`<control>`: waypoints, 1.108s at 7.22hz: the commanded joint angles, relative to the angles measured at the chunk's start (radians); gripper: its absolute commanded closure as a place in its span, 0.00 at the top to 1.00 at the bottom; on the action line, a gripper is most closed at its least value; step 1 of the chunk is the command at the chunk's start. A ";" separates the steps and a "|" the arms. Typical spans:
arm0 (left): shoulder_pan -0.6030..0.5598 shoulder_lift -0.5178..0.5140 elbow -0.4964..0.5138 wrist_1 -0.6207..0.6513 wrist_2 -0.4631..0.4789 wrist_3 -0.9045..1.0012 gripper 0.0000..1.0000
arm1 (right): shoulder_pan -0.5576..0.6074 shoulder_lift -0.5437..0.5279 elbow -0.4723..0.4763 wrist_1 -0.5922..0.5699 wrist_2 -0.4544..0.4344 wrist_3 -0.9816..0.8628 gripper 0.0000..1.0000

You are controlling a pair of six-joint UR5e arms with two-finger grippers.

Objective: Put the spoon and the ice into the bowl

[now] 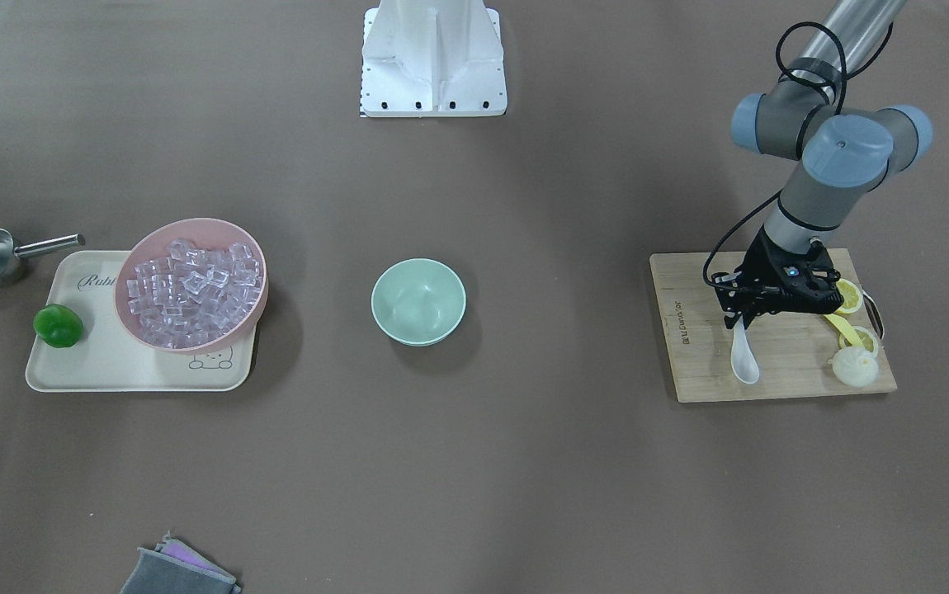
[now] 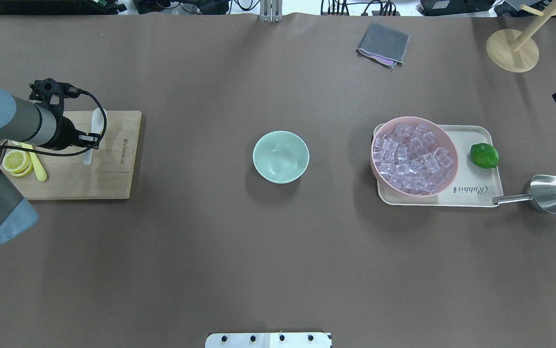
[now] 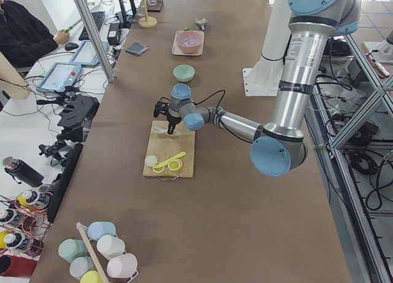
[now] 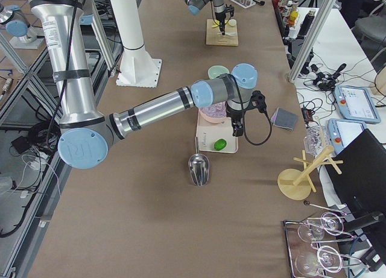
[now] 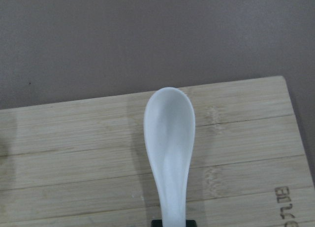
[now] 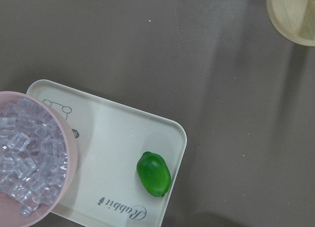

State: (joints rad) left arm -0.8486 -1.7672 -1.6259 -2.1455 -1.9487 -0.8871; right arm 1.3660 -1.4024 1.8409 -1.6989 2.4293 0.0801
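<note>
While the left gripper [image 2: 89,140] is closed on the handle of the white spoon [image 2: 97,121], the spoon sits over the far right part of a wooden cutting board [image 2: 113,179] at the left end of the table [image 2: 278,270]. Its scoop faces up and points toward the far edge of the board, reaching almost to that edge. Whether the spoon rests on the wood or hangs just above it cannot be told. On the left part of the same board lie lemon slices [image 2: 16,161] with a thin yellow utensil [image 2: 36,166] just beside them.

At the middle of the table, well apart from the board, the small mint-green bowl [image 2: 280,157] stands upright with nothing inside it.

To the right of that, a cream tray [image 2: 474,176] carries a larger pink bowl [image 2: 452,166] on its left half, heaped with clear ice [image 2: 411,157] cubes. A green lime [image 2: 484,155] lies on the tray's right half, apart from the pink bowl. A metal scoop [image 2: 551,193] lies on the table off the tray's near right corner, its handle pointing at the tray.

Over the tray, the right gripper [image 4: 239,130] hangs beside the pink bowl, near the lime. It shows only in the side view, so whether its fingers are apart or together cannot be told.
</note>
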 commanded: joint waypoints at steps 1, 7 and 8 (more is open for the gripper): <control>-0.053 -0.014 -0.104 0.114 -0.073 -0.001 0.00 | -0.090 0.045 0.046 -0.001 -0.007 0.007 1.00; -0.052 -0.178 -0.114 0.288 -0.065 -0.018 0.00 | -0.349 0.062 -0.089 0.632 -0.038 0.124 1.00; -0.052 -0.178 -0.112 0.289 -0.067 -0.018 0.00 | -0.361 0.062 -0.138 0.754 -0.027 0.124 0.99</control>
State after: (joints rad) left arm -0.9003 -1.9431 -1.7393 -1.8578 -2.0145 -0.9050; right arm 1.0186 -1.3393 1.7688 -1.0915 2.3825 0.2049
